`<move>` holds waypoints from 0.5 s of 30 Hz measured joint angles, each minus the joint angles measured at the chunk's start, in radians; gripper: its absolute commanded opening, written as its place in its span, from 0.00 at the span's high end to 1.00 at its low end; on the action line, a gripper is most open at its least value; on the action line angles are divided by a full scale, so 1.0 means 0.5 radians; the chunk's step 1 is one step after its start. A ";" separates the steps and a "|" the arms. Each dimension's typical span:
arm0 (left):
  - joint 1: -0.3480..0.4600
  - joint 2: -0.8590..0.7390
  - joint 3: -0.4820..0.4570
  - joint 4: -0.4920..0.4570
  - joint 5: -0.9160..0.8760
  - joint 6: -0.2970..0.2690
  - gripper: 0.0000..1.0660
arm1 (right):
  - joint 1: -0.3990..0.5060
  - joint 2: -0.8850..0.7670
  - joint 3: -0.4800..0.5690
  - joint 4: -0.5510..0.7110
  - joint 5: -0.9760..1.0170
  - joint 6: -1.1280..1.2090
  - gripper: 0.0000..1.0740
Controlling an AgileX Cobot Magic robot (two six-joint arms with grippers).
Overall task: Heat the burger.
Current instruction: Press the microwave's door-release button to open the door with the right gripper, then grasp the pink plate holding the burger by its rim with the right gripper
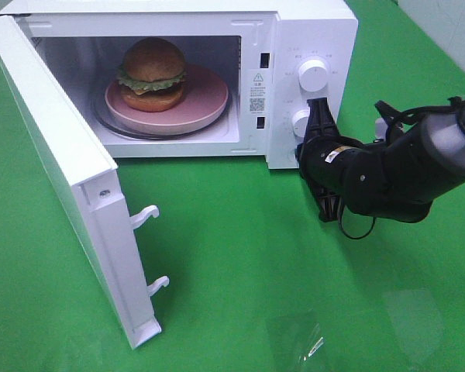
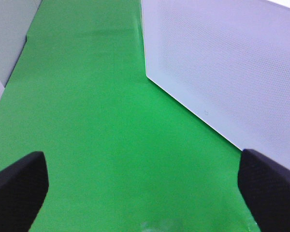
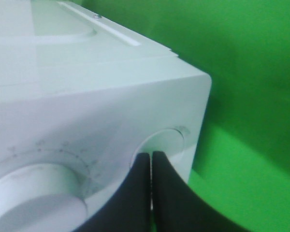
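The burger [image 1: 153, 74], with brown buns and green lettuce, sits on a pink plate [image 1: 205, 101] inside the white microwave [image 1: 310, 23], whose door [image 1: 62, 178] stands wide open. My right gripper [image 1: 316, 105] [image 3: 151, 155] is shut with nothing in it. Its tips are against the control panel, at the lower dial [image 1: 299, 118] [image 3: 169, 140] and below the upper dial [image 1: 312, 75]. My left gripper [image 2: 145, 193] is open and empty above the green cloth, beside a white perforated wall [image 2: 222, 72] of the microwave. The exterior high view does not show the left arm.
The open door reaches toward the front left, with two latch hooks [image 1: 149, 215] on its edge. A green cloth [image 1: 240, 232] covers the table. A clear plastic piece [image 1: 302, 341] lies near the front edge. The right arm's black body [image 1: 387, 174] hangs right of the microwave.
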 measured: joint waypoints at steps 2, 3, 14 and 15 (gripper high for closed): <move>0.000 0.000 0.000 0.000 0.000 0.000 0.06 | 0.000 -0.042 0.044 -0.034 0.056 -0.008 1.00; 0.000 0.000 0.000 0.000 0.000 0.000 0.06 | 0.000 -0.042 0.044 -0.034 0.056 -0.008 1.00; 0.000 0.000 0.000 0.000 0.000 0.000 0.06 | 0.000 -0.398 0.272 -0.206 0.430 -0.488 0.99; 0.000 0.000 0.000 0.000 0.000 0.000 0.06 | 0.000 -0.398 0.272 -0.206 0.430 -0.488 0.99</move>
